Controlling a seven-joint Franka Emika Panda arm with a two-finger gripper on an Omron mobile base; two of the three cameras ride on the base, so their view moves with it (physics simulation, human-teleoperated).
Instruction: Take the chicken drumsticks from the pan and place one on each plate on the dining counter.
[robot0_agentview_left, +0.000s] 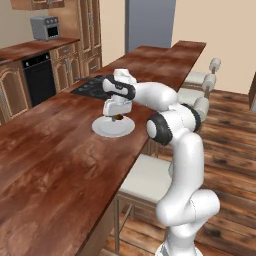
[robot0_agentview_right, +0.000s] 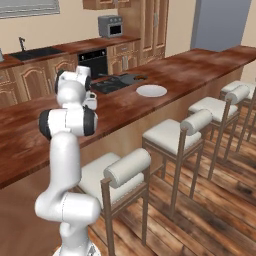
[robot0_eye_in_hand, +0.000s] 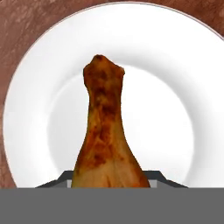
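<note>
One drumstick (robot0_eye_in_hand: 107, 131) clamped in gripper (robot0_agentview_left: 117, 116), long axis pointing away from fingers, hanging directly over plate (robot0_eye_in_hand: 175, 87) center; plate straight below, drop ok.

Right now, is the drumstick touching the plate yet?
Cannot tell. Hand view shows the drumstick in the gripper over the plate; neither contact nor gap shows.

The long reddish-brown wood surface (robot0_agentview_left: 55, 150) runs away from the base, its grain showing; a round white plate (robot0_agentview_left: 107, 129) lies flat on it near the front edge; farther along in the right base view a second white plate (robot0_agentview_right: 151, 90) lies flat on the same surface, well apart from the first; just behind it a black stovetop (robot0_agentview_right: 116, 82) sits in the top.
</note>
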